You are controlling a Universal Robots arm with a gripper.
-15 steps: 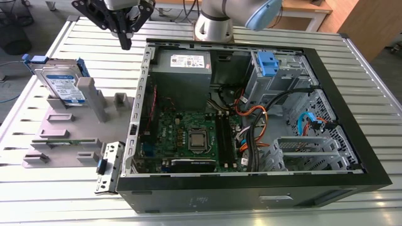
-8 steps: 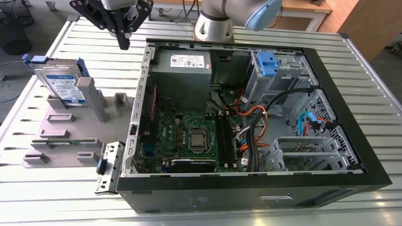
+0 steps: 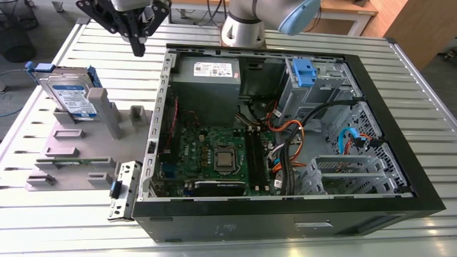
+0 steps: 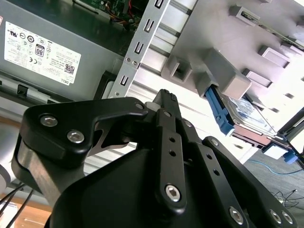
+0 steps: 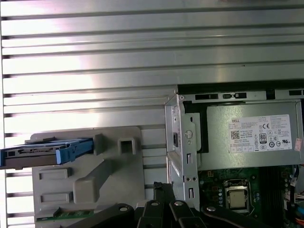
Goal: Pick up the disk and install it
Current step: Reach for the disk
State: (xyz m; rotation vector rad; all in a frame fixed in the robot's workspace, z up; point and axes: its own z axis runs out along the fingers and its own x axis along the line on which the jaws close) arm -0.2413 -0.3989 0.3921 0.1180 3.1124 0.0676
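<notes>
Gripper (image 3: 138, 51): yours hangs clenched and empty above the worktop (image 3: 93, 51).
Disk (image 3: 71, 99): upright in the grey holder (image 3: 78, 150), well apart from your gripper.

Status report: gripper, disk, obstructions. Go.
Gripper shut, empty, over table by case corner. Disk upright in grey fixture, untouched. Nothing seen between gripper and disk.

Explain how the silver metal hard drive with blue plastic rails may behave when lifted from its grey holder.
The silver metal hard drive is probably stiff and heavy for its size. Standing on edge in the grey holder, it could tip if pushed sideways.
</notes>
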